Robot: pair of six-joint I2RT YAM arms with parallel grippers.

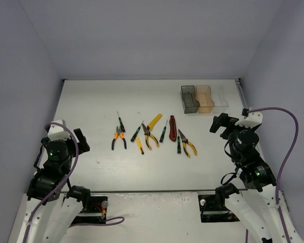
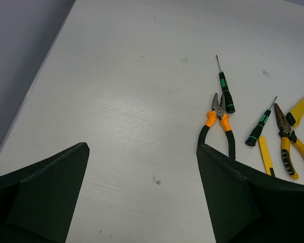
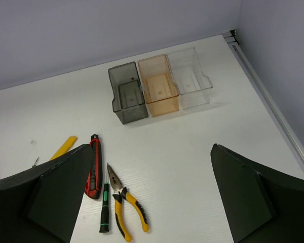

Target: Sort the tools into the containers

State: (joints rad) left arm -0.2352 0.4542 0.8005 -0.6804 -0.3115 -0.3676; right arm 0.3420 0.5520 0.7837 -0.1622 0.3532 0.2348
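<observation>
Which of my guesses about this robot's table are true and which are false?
1. The dark grey bin, amber bin and clear bin stand side by side in a row. True.
2. The red utility knife lies inside the amber bin. False: it lies on the table among the other tools, and all three bins look empty.
3. The left gripper and right gripper are both open and hold nothing. True.
4. The bins stand at the far left of the table. False: they stand at the far right, on the side of the right arm.
</observation>
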